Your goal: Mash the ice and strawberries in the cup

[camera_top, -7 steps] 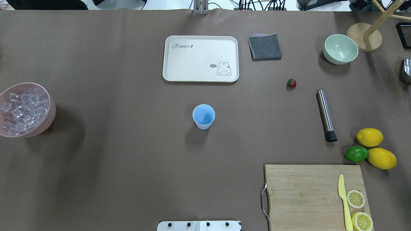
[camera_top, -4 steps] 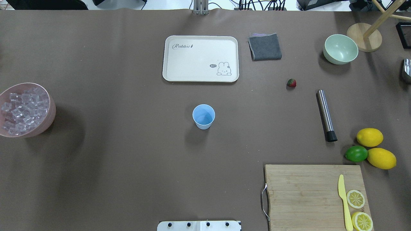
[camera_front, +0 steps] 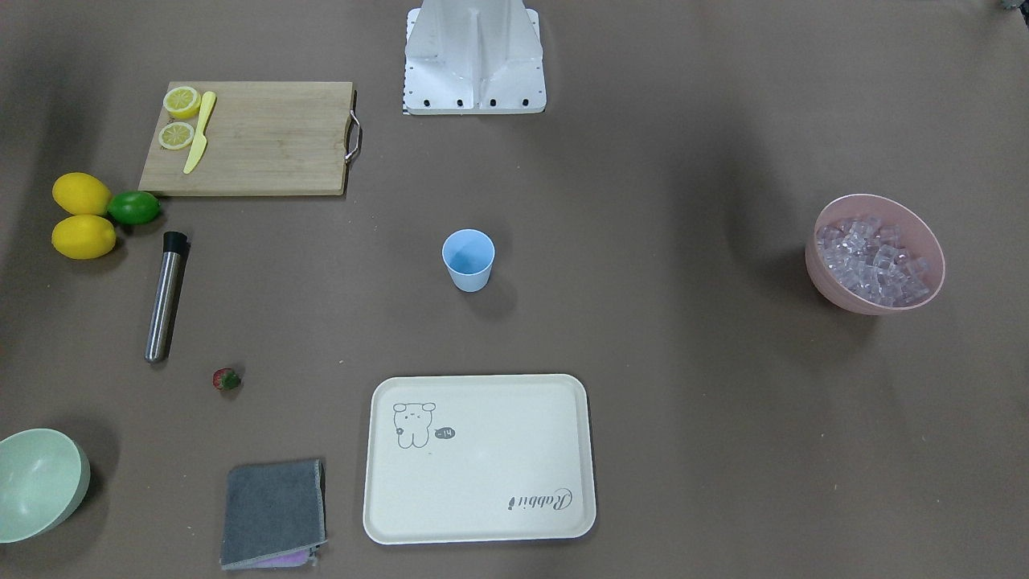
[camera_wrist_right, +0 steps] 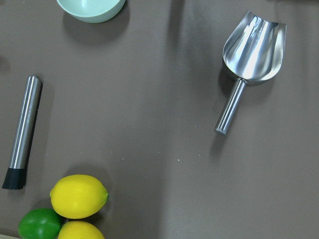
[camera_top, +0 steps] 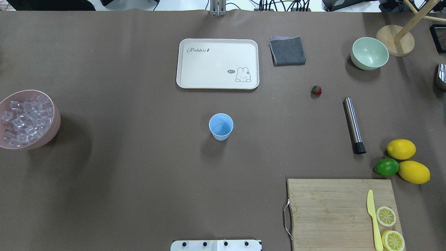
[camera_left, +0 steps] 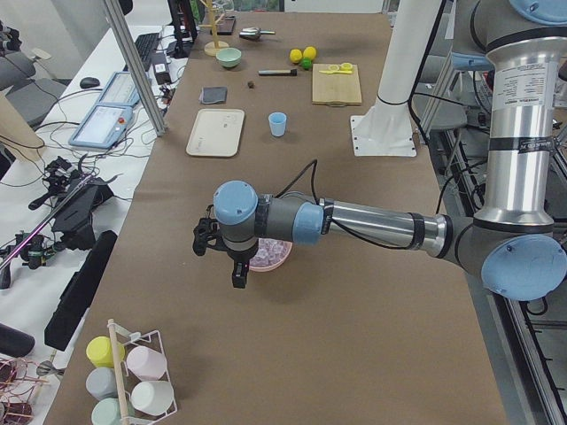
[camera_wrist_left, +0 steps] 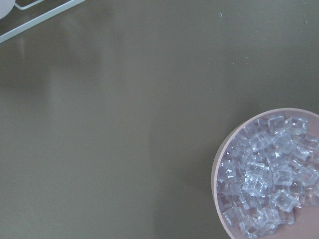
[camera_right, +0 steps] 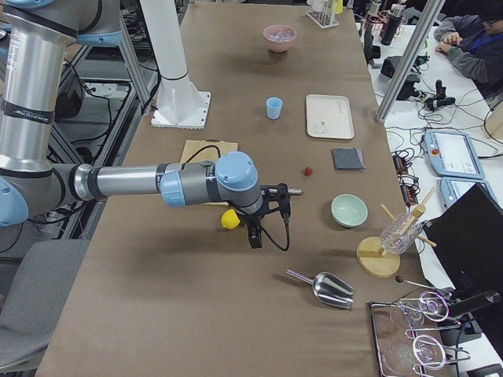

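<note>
The light-blue cup (camera_top: 221, 126) stands upright and empty at the table's middle, also in the front view (camera_front: 468, 259). The strawberry (camera_top: 316, 90) lies on the table to its far right. The ice (camera_top: 26, 118) fills a pink bowl (camera_top: 57, 122) at the left edge; the left wrist view looks down on the ice (camera_wrist_left: 269, 174). My left gripper (camera_left: 221, 252) hangs above and beside that bowl; I cannot tell if it is open. My right gripper (camera_right: 267, 212) hovers near the lemons, seen only from the side; I cannot tell its state.
A steel muddler (camera_top: 354, 125) lies right of the cup. Two lemons (camera_top: 401, 149) and a lime (camera_top: 386, 167) sit beside a cutting board (camera_top: 331, 209) with a knife and lemon slices. A cream tray (camera_top: 217, 63), grey cloth (camera_top: 287, 51), green bowl (camera_top: 369, 53) and metal scoop (camera_wrist_right: 249, 55) are further out.
</note>
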{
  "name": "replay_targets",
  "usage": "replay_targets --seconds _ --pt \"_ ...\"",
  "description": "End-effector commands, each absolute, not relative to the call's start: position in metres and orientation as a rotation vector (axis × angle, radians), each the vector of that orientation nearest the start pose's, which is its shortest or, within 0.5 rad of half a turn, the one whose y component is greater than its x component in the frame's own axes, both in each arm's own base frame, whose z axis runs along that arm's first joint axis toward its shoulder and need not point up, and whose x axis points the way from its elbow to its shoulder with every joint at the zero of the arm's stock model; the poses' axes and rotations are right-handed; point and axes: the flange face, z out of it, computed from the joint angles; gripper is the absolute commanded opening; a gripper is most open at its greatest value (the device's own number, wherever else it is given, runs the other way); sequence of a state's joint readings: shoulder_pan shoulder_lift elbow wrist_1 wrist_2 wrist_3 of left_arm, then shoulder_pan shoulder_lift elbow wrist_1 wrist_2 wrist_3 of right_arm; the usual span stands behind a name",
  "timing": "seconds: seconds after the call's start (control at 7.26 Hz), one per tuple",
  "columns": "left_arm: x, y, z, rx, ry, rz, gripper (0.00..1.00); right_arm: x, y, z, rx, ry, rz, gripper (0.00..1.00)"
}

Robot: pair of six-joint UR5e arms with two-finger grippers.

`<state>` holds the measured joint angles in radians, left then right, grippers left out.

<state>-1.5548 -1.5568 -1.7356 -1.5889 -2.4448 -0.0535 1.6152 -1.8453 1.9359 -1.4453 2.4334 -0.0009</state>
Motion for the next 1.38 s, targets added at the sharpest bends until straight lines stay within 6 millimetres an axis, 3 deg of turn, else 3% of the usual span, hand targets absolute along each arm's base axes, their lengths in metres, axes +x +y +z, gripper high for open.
replay_targets --seconds 0.0,0.28,0.41,0.69,0.96,1.24 --pt "-0.049 -0.498 0.556 0.273 0.875 0.106 0.99 0.074 -0.383 0.580 0.244 -0.865 -0.060 1.00" --pt "-0.047 -0.506 0.566 0.416 0.872 0.176 0.99 0.074 -0.388 0.573 0.267 -0.862 -0.070 1.00" --pt "-0.022 -0.525 0.559 0.442 0.857 0.245 0.96 0.074 -0.389 0.570 0.274 -0.862 -0.072 1.00" --pt "-0.019 -0.523 0.570 0.472 0.748 0.253 0.98 0.069 -0.404 0.552 0.282 -0.871 -0.049 1.00" --pt "0.000 -0.520 0.570 0.430 0.771 0.220 0.98 0.047 -0.413 0.533 0.257 -0.886 -0.032 1.00" --pt "0.046 -0.518 0.552 0.367 0.828 0.126 0.98 0.043 -0.413 0.529 0.259 -0.892 -0.029 1.00"
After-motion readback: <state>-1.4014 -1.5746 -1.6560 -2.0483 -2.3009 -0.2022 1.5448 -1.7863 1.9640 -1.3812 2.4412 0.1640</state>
